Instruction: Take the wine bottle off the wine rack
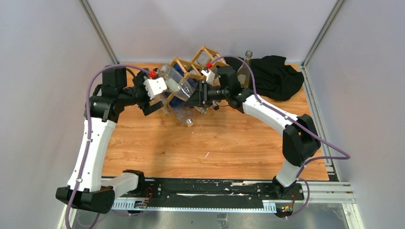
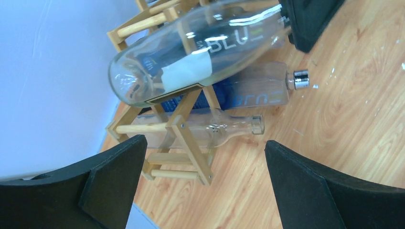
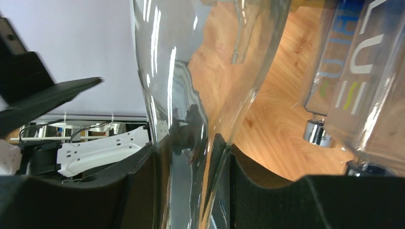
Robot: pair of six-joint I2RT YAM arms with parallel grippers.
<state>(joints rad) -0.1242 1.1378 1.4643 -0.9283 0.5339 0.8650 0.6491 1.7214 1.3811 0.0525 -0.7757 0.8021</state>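
The wine rack (image 1: 203, 59) (image 2: 184, 129) is a light wooden lattice at the back of the table. A large clear wine bottle (image 1: 174, 80) (image 2: 191, 55) with a white label lies tilted across the rack's end, its base sticking out to the left. My right gripper (image 1: 196, 98) (image 3: 191, 186) is shut on this bottle's neck (image 3: 191, 143), a black finger (image 3: 138, 186) on each side of the glass. My left gripper (image 1: 160, 98) (image 2: 204, 143) stands open beside the bottle's base, touching nothing, with the rack's end below it.
A blue-labelled bottle with a silver cap (image 2: 258, 90) and a slim clear bottle (image 2: 224, 130) lie in the rack's lower cells. A black cloth (image 1: 274, 76) and an upright clear bottle (image 1: 247, 62) are at the back right. The side wall is close on the left.
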